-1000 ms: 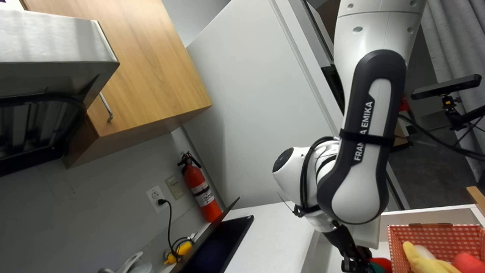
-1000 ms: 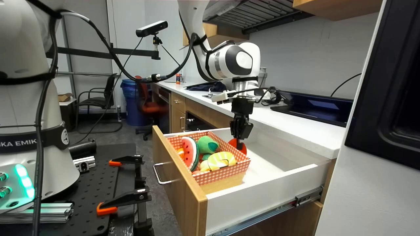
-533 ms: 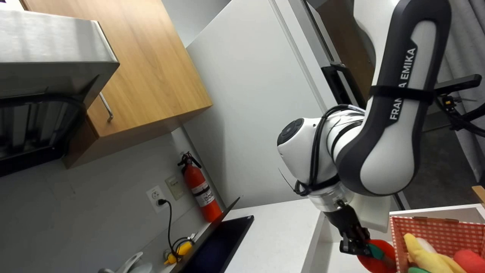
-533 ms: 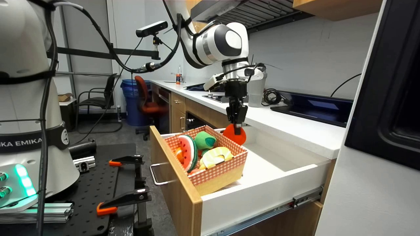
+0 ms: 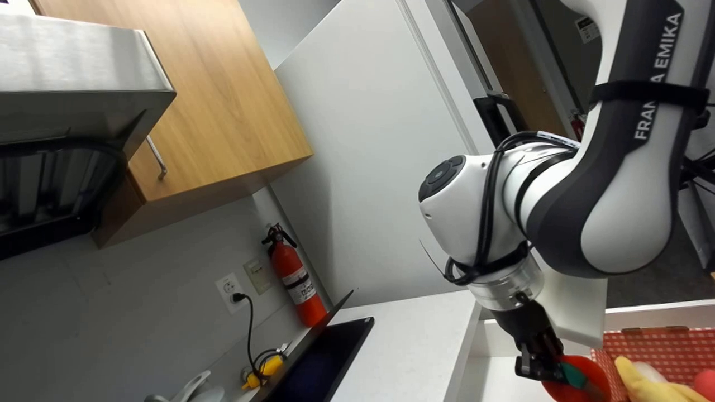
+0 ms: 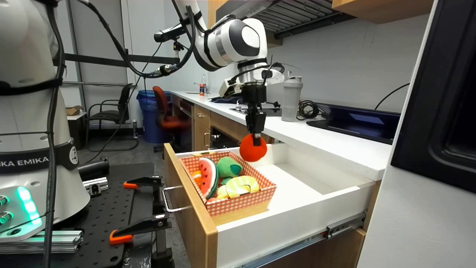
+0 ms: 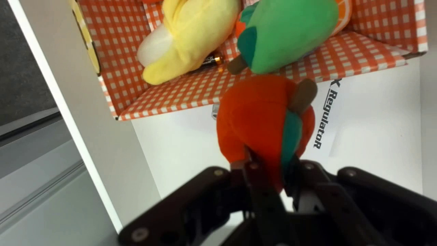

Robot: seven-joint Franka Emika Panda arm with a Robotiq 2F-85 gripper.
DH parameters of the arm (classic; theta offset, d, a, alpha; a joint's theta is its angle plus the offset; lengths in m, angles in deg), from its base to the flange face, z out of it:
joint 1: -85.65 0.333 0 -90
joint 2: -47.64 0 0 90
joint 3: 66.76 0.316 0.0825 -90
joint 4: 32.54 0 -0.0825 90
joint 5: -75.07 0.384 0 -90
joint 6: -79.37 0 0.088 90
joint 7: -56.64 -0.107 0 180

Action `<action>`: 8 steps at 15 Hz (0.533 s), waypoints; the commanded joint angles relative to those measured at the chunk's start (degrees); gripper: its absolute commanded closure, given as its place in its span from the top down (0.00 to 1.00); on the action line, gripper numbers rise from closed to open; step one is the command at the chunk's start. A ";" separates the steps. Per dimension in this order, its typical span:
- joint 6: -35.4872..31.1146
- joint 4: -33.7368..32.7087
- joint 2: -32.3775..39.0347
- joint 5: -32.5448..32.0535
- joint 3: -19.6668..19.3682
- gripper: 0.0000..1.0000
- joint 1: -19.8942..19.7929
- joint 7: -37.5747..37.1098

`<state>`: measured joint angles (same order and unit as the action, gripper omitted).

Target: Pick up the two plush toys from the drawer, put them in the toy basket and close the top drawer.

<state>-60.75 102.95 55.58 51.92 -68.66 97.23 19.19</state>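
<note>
My gripper (image 6: 256,140) is shut on the roundish red-orange plush toy (image 6: 247,149), held above the drawer at the basket's edge on the counter side. The toy, with a teal leaf and brown stem, shows in the wrist view (image 7: 252,112) between the fingertips. The toy basket (image 6: 241,204), red-white checked, stands in the drawer against its wooden front. A green plush toy (image 7: 297,34) with a teal leaf lies inside the basket. The top drawer (image 6: 286,227) is pulled open, with white walls. In an exterior view the gripper (image 5: 550,371) and toy (image 5: 592,371) are near the bottom edge.
The basket also holds a watermelon slice (image 6: 208,176), a yellow plush (image 7: 201,34) and an orange slice (image 7: 343,13). A printed paper (image 7: 336,116) lies on the drawer floor. The white counter (image 6: 327,149) carries a shaker bottle (image 6: 292,98) and a black flat tray (image 6: 353,126).
My gripper has risen with the red-orange toy and moved toward the drawer front. The drawer has slid slightly further out. The basket tilted half a second ago and sits lower again now.
</note>
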 commanded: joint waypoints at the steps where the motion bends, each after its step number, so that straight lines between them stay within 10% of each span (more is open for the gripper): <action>1: -0.47 2.46 -3.25 -1.85 1.43 0.04 -0.66 -3.28; 8: 0.45 7.32 -8.50 -2.99 2.10 0.04 -1.90 -6.43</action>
<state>-60.67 106.08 51.89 51.41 -67.71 96.80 15.95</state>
